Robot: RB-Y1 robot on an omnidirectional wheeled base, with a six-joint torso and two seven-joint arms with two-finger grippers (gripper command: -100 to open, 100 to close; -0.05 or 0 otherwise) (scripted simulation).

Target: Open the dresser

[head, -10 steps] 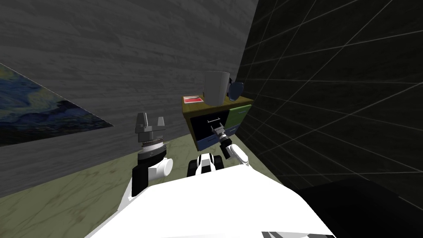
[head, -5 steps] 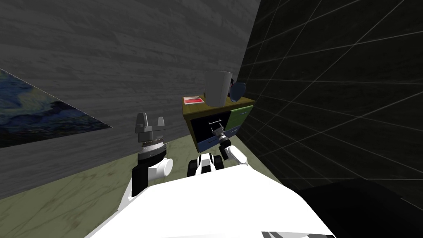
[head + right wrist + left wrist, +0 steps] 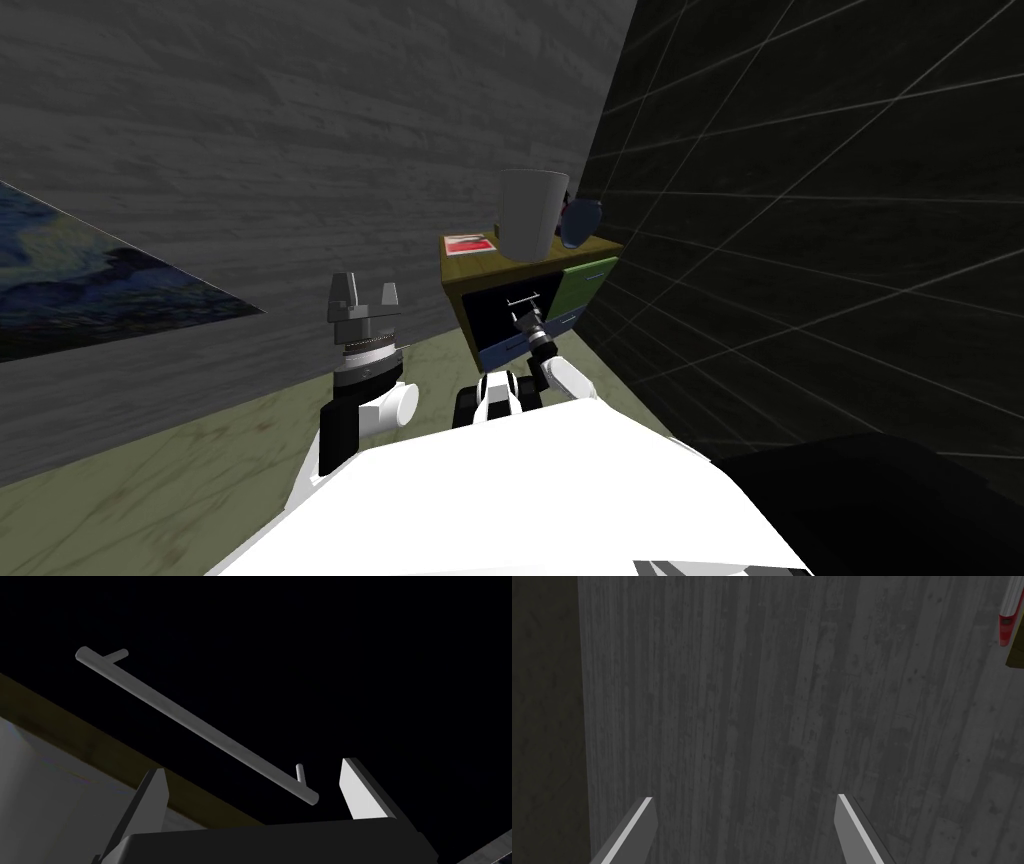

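At dresser [image 3: 478, 260] handle [image 3: 200, 726] | right gripper [image 3: 252, 768] closer than before; fingers [image 3: 352, 791] apart

A lived-in room of a home. Just ahead of the right gripper's [image 3: 522, 312] jaws stands a small dresser [image 3: 585, 282] with green and blue fronts, carrying a red book [image 3: 468, 242], a white cup-shaped thing [image 3: 528, 212] and a blue rounded vessel [image 3: 580, 222]. Left of the left gripper's [image 3: 365, 292] jaws, a painting [image 3: 90, 270] hangs on a grey plank wall [image 3: 300, 120].

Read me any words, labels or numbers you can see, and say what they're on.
No text can be read.
Red and white flat item on top of the dresser: any print is too small to read.
White cup and bar handle: plain, no marks.
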